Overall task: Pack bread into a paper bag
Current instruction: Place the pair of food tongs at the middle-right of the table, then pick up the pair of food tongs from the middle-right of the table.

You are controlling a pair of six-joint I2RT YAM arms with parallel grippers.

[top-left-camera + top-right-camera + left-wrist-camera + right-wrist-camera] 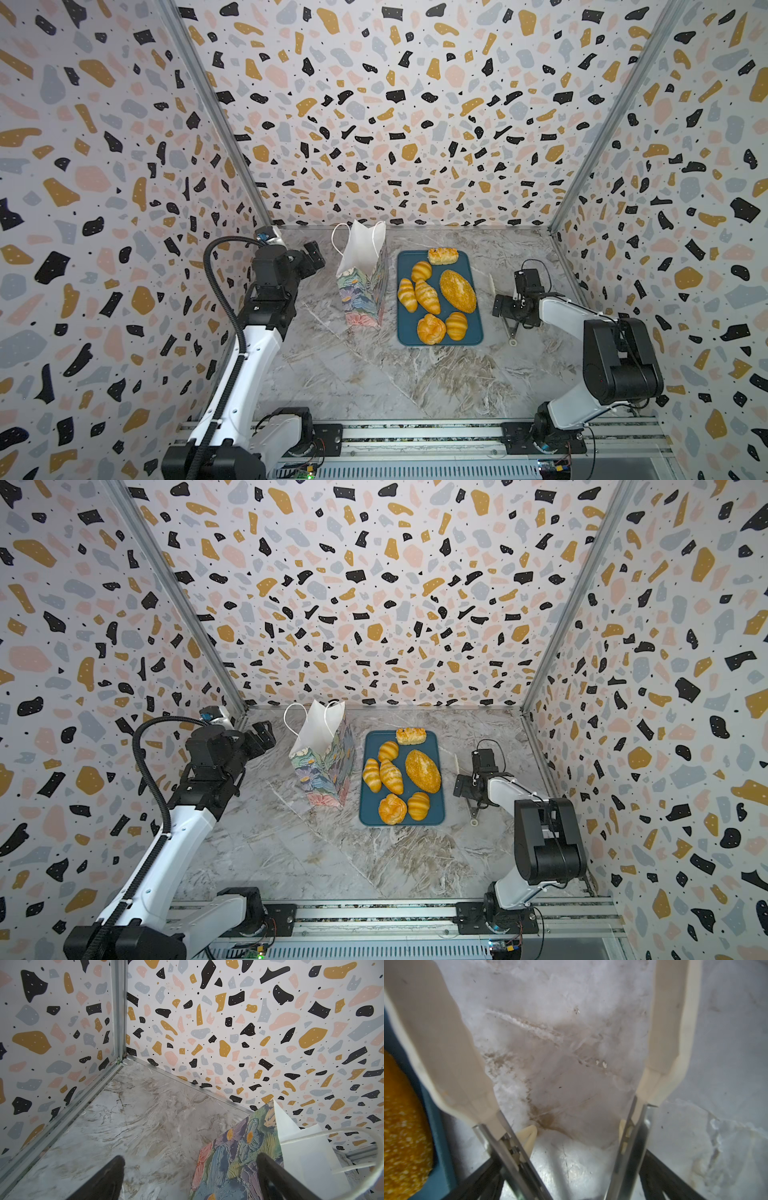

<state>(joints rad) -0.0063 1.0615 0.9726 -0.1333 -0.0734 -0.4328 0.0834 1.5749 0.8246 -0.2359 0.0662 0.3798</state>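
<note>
Several golden pieces of bread lie on a dark-teal tray (477, 328): striped rolls (427, 296), round buns (431, 329), a seeded oval loaf (457, 291) and a crumb-topped piece (443, 255). The paper bag (363, 282) stands upright and open just left of the tray, white inside with cord handles. My left gripper (313, 253) hovers open left of the bag; in the left wrist view the bag's painted side (232, 1157) lies by one finger. My right gripper (505, 309), right of the tray, holds metal tongs (675, 1022) with cream tips spread wide, nothing between them.
The marble table (374, 374) is walled on three sides by terrazzo-patterned panels. A metal rail (415, 432) with both arm bases runs along the front edge. In the right wrist view the tray's edge (440, 1147) and the seeded loaf (402, 1126) sit beside one tong tip.
</note>
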